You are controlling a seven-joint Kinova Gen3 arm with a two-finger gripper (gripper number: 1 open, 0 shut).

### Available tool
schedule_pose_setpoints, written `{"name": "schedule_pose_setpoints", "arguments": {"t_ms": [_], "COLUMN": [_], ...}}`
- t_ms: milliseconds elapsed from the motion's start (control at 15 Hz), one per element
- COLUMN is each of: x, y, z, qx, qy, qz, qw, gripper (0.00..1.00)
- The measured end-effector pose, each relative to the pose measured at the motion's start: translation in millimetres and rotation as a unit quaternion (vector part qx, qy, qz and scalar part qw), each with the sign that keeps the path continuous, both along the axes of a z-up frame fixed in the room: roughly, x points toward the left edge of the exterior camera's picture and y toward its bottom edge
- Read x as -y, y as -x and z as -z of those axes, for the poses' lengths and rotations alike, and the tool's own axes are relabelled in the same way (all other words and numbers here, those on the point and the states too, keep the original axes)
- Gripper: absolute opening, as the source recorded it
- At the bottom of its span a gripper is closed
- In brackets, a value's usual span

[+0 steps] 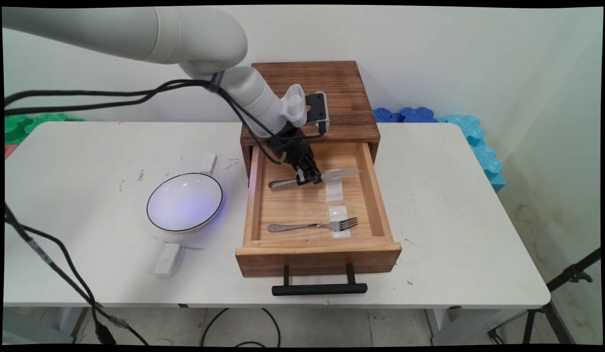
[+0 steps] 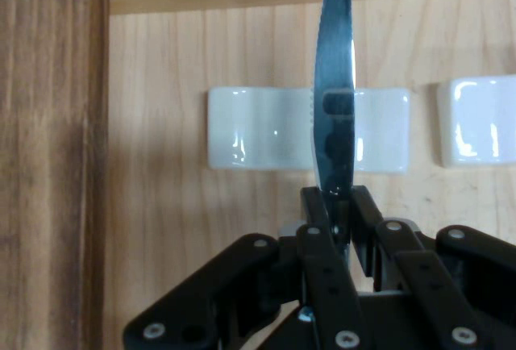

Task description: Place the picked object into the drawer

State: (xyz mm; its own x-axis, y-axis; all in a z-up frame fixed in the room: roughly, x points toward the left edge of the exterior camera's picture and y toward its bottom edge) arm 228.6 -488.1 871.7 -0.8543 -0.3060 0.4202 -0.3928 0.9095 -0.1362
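The white arm reaches in from the upper left, bends at its elbow above the desk (image 1: 429, 195) and slants down to the right, so that the hand (image 1: 308, 179) points steeply down into the open wooden drawer (image 1: 317, 254). Black cables trail from the wrist off to the left.

The hand is clenched on a table knife (image 1: 302, 180); in the hand view its 2 black fingers (image 2: 321, 213) press against both sides of the knife (image 2: 335, 100), just where the blade meets the handle. The blade lies flat and runs straight away from the hand, crossing over a white ceramic rest (image 2: 266, 140) on the drawer floor. In the main view the knife lies roughly level across the back part of the drawer, handle to the left, blade tip to the right, with that rest (image 1: 334, 191) under its blade end. Whether the knife touches the rest cannot be told.

Nearer the drawer's front lies a fork (image 1: 314, 226), tines to the right on a 2nd white rest (image 1: 338, 215). The drawer juts from a dark wooden box (image 1: 341, 93), its black handle (image 1: 319, 288) toward the desk's near edge.

Left of the drawer, on the desk, sits a white bowl (image 1: 184, 201) with a dark rim, well apart from the hand.
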Motion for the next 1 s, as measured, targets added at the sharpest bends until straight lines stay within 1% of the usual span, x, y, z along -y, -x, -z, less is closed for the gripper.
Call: {"name": "schedule_pose_setpoints", "arguments": {"t_ms": [600, 1000], "x": [16, 22], "y": [3, 4], "z": [23, 31], "qx": [0.002, 0.002], "qy": [-0.002, -0.003], "qz": [-0.005, -0.007], "qw": [1.0, 1.0], "gripper": [0.0, 0.0]}}
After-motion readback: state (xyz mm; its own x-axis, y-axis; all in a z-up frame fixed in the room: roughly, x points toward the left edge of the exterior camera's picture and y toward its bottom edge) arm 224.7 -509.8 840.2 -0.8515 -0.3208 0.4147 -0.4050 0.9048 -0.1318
